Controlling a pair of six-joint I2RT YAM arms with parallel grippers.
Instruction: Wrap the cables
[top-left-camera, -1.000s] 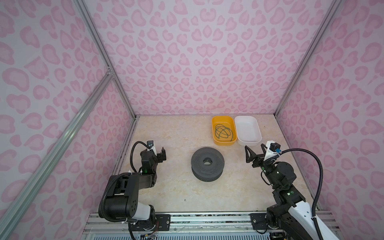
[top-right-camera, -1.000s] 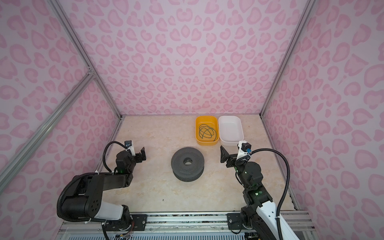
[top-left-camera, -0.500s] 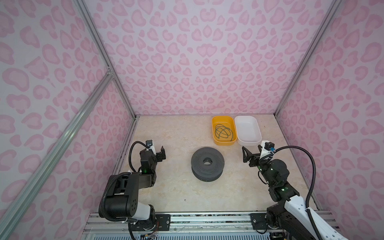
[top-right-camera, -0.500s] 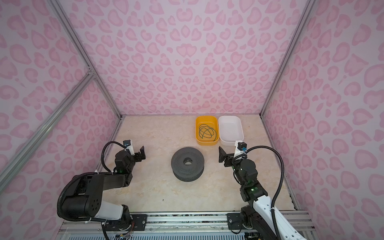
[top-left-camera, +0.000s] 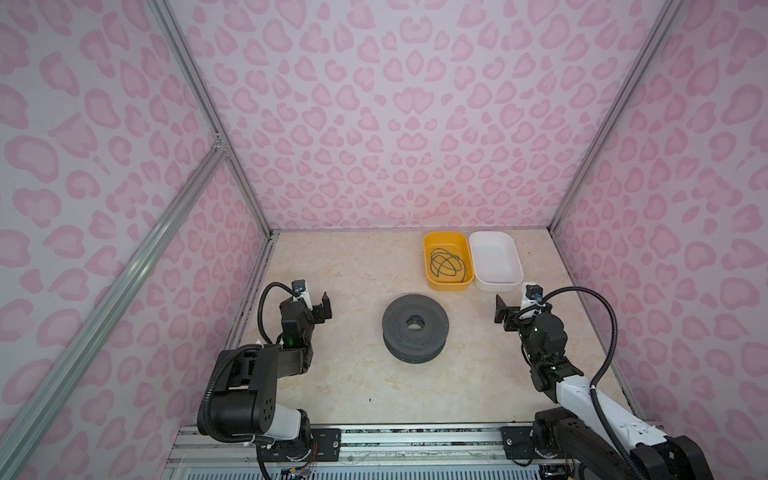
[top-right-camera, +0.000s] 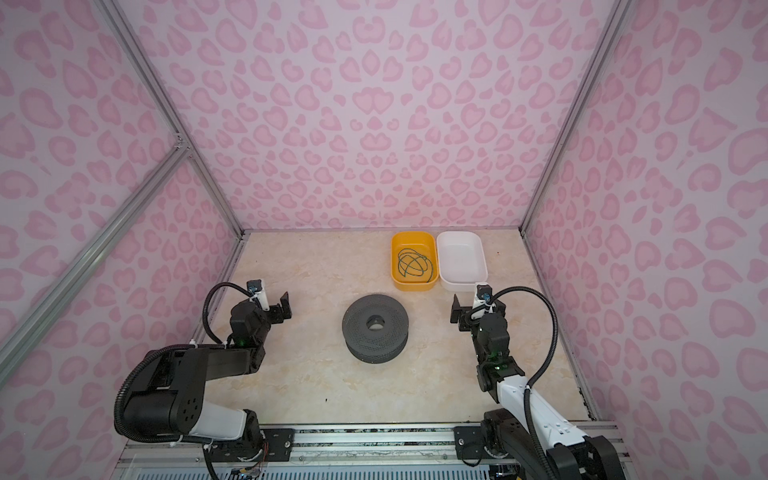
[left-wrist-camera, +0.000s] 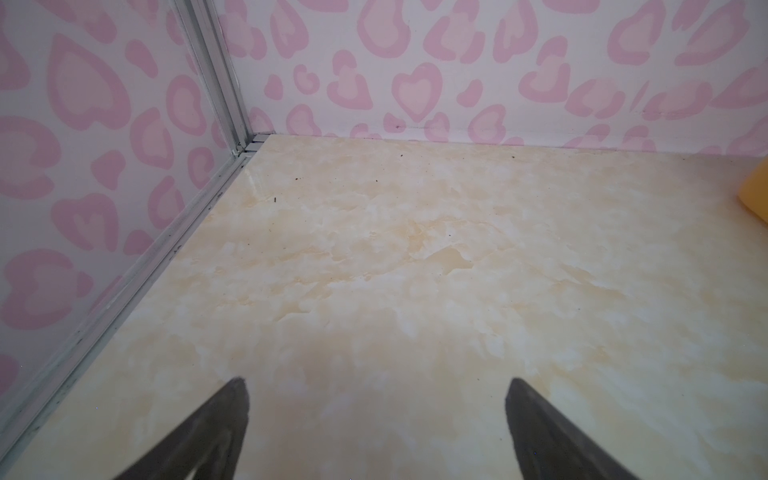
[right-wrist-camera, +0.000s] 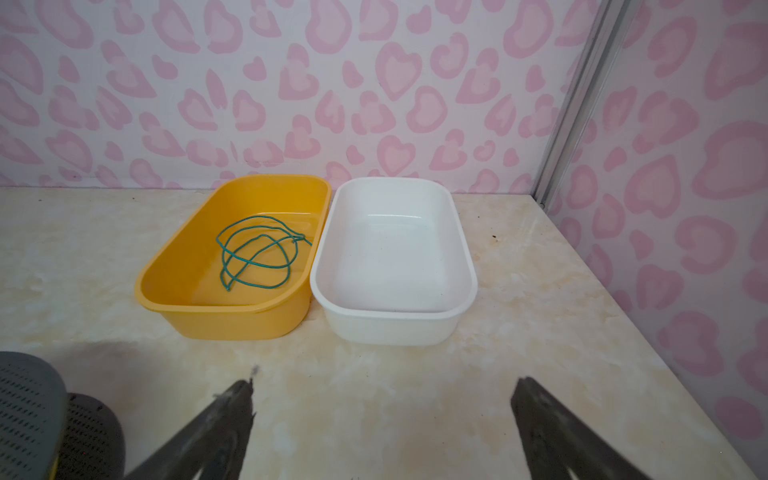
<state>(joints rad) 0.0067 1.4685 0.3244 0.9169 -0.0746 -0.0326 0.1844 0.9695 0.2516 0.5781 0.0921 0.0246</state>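
A thin dark green cable lies in loose loops inside the yellow tub at the back right. In both top views my right gripper hovers just in front of the tubs, apart from them. Its jaws are open and empty in the right wrist view. My left gripper stands open over bare table near the left wall, holding nothing.
An empty white tub touches the yellow one on its right. A dark grey perforated spool sits mid-table between the arms. Pink patterned walls with metal posts enclose three sides.
My right arm has come down a little and turned its gripper. The left arm, the cable and the spool have stayed where they were.
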